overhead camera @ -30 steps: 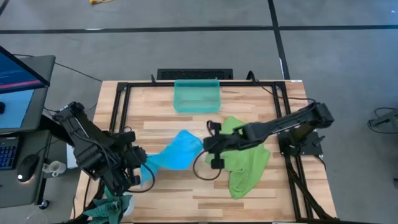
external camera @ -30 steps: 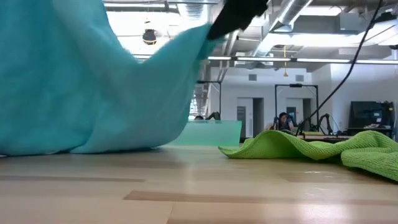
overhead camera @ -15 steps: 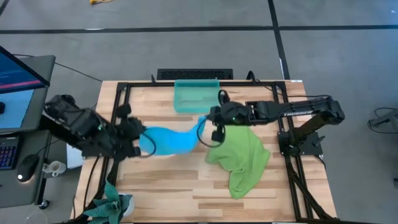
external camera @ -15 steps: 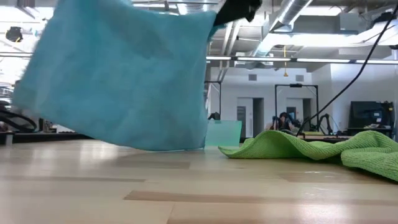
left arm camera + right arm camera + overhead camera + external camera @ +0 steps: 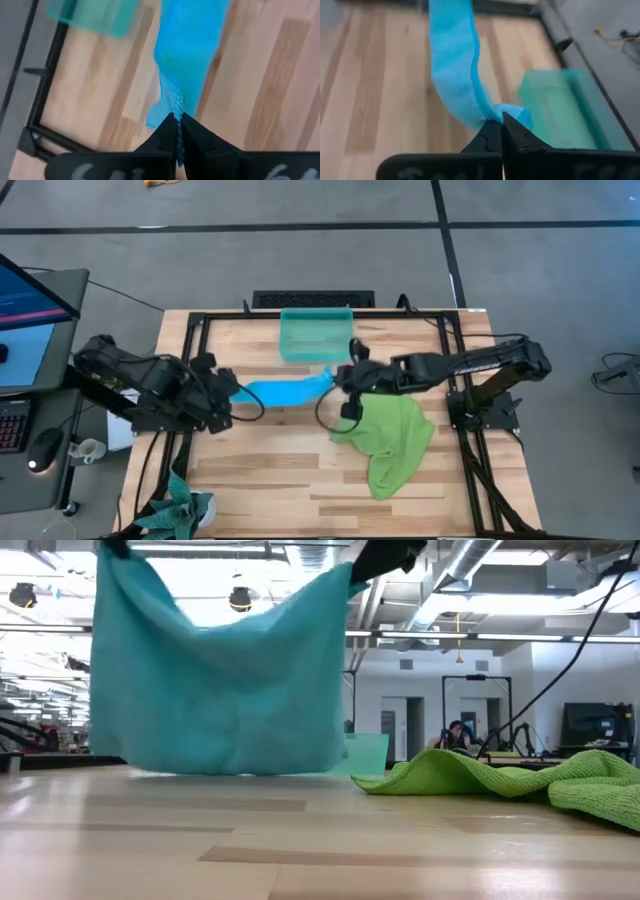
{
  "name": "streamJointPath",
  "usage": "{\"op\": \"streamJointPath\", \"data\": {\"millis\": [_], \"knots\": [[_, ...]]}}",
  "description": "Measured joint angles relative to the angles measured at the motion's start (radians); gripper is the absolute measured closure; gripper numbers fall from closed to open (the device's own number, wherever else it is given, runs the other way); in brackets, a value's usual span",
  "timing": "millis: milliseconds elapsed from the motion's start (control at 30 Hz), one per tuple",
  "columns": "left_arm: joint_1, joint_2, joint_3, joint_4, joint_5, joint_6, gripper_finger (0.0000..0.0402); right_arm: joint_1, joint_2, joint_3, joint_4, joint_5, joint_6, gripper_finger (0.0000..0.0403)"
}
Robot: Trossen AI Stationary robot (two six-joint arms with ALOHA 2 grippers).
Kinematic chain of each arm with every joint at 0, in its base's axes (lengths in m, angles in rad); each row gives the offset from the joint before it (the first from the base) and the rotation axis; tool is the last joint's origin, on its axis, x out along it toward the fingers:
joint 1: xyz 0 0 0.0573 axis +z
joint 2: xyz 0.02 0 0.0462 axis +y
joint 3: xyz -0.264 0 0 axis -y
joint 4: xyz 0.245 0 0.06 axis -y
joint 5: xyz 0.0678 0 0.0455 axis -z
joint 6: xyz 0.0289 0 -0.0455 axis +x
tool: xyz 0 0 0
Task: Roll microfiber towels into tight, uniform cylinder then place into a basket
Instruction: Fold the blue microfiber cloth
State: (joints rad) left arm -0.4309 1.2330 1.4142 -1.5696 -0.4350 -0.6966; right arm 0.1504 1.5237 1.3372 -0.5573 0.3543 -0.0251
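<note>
- my left gripper is pinched closed on one corner of the blue towel, at about 9 o'clock of table centre; my wrist cam shows the cloth edge clamped between the fingertips
- my right gripper is also clamped tight on the opposite corner of the same towel, just past centre toward 1 o'clock; the fabric bunches at the tips
- blue towel hangs stretched between both grippers, lifted off the table; from the low cam it drapes as a sheet with its bottom edge just above the wood, can't tell if it touches
- green towel lies crumpled flat on the table at 4 o'clock, just under and beside my right arm, not gripped
- basket sits at 12 o'clock by the far table edge, upright, nothing in it that i can see; near the right gripper but apart from it
- dark teal potted plant sits off the table corner at 7 o'clock
</note>
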Motion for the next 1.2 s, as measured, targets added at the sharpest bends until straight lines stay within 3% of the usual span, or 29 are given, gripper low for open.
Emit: {"op": "streamJointPath", "data": {"millis": [200,500,833,1000,1200], "knots": [[-0.003,0.011,-0.07,-0.001,-0.028,0.013,0.0401,0.024,0.021,-0.001,-0.01,0.014,0.009,0.0393],[0.065,0.002,-0.075,-0.001,-0.235,0.096,0.0401,-0.069,0.042,0.0,-0.017,0.136,-0.017,0.0393],[0.184,0.001,-0.075,-0.002,-0.285,0.229,0.0401,-0.062,0.033,0.0,-0.003,0.176,-0.101,0.0393],[0.135,0.001,-0.075,-0.002,-0.189,0.133,0.0401,0.023,0.033,0.0,-0.027,0.168,-0.055,0.0394],[-0.04,0.036,-0.079,-0.001,-0.091,-0.145,0.0401,0.157,0.056,0.002,-0.059,0.115,0.104,0.0393]]}}
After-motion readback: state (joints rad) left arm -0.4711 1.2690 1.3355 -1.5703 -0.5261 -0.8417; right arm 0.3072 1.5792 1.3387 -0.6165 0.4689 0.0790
